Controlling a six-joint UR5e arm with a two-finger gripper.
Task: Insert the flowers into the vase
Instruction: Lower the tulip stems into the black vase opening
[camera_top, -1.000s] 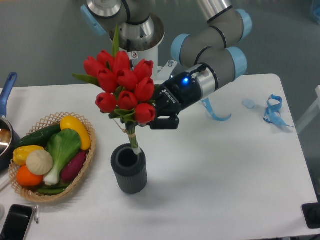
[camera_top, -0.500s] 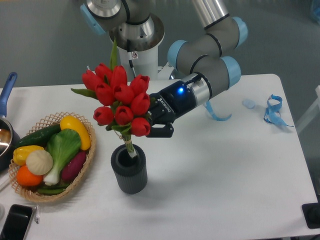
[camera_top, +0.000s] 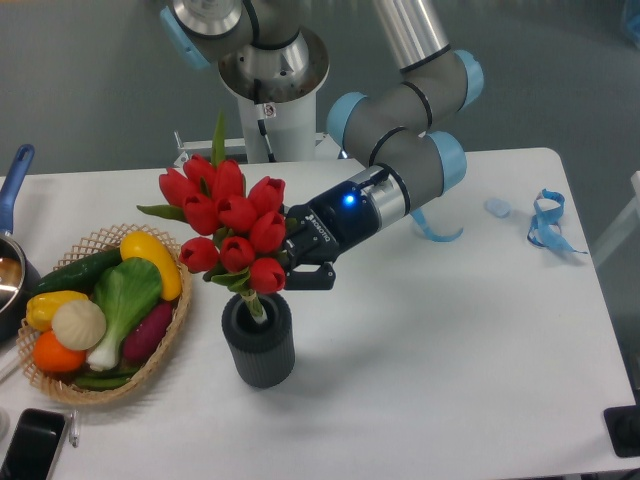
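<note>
Your gripper (camera_top: 288, 268) pinches the flowers (camera_top: 228, 222) just below the blooms; their stems dip into the vase (camera_top: 259, 346) left of the desk's (camera_top: 450, 360) middle.

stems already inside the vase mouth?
Yes: the bundled green stems of the red tulip bunch dip into the round mouth of the dark grey ribbed vase, with the pincer beside them.

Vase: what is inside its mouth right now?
The green stems of the flowers enter the mouth of the vase. How deep they reach is hidden by the rim. The gripper sits behind the blooms, its jaws mostly covered.
</note>
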